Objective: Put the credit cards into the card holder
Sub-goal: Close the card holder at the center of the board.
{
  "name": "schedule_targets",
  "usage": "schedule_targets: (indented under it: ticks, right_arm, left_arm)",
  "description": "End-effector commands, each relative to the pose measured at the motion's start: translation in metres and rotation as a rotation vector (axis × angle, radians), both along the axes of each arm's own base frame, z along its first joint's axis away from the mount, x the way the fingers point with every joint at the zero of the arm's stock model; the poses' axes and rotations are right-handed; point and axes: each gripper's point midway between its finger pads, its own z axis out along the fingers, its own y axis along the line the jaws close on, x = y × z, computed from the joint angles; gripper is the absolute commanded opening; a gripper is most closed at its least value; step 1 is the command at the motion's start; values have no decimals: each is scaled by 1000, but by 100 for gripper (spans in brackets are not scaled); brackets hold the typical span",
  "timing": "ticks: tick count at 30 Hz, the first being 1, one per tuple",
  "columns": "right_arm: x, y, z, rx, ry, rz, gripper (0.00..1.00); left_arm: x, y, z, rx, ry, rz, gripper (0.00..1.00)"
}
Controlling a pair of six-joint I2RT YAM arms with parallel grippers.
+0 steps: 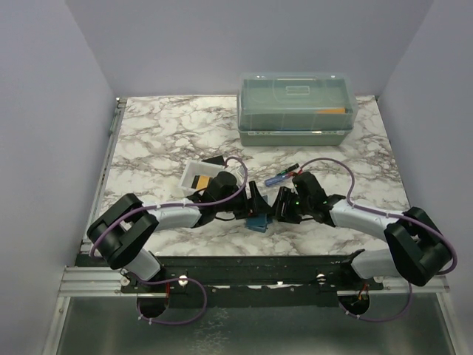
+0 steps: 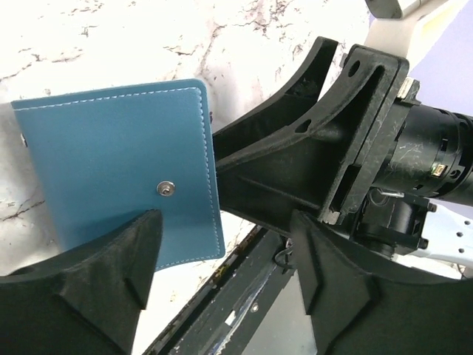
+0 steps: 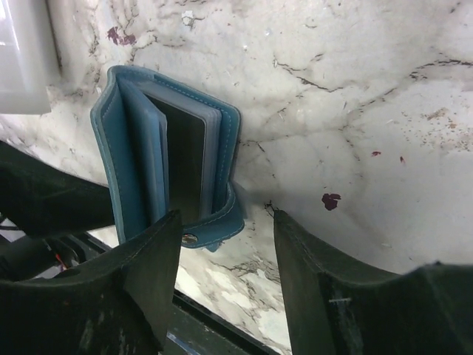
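1. On the left of the tabletop lies one white tray (image 1: 192,167); of the credit cards (image 1: 200,180) one shows inside, and I cannot count more.
2. The left claw (image 2: 222,237) stands wide and empty, just beside the single card holder (image 2: 111,148).
3. The right claw (image 3: 228,222) is also apart and holds nothing. I think it should spread the holder's pockets before a card comes.

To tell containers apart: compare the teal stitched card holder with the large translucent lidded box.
The teal stitched card holder is opaque; the large translucent lidded box is see-through. The holder is far smaller than the box. The holder is by the near edge; the box at the far edge. The holder gapes open; the box's lid is on. Both rest on the marble-patterned table.
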Motion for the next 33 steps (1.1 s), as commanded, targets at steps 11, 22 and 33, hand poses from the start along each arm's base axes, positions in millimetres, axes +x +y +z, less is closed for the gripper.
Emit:
schedule_targets:
  ticks: [11, 22, 33]
  right_arm:
    - [-22, -14, -30, -164, 230, -2, 61]
    - [-50, -59, -23, -325, 260, -40, 53]
    - [-24, -47, -17, -309, 135, 33, 34]
  left_arm:
    - [-5, 22, -19, 73, -22, 43, 61]
    - [0, 14, -6, 73, -68, -10, 63]
    - [5, 29, -33, 276, -37, -44, 48]
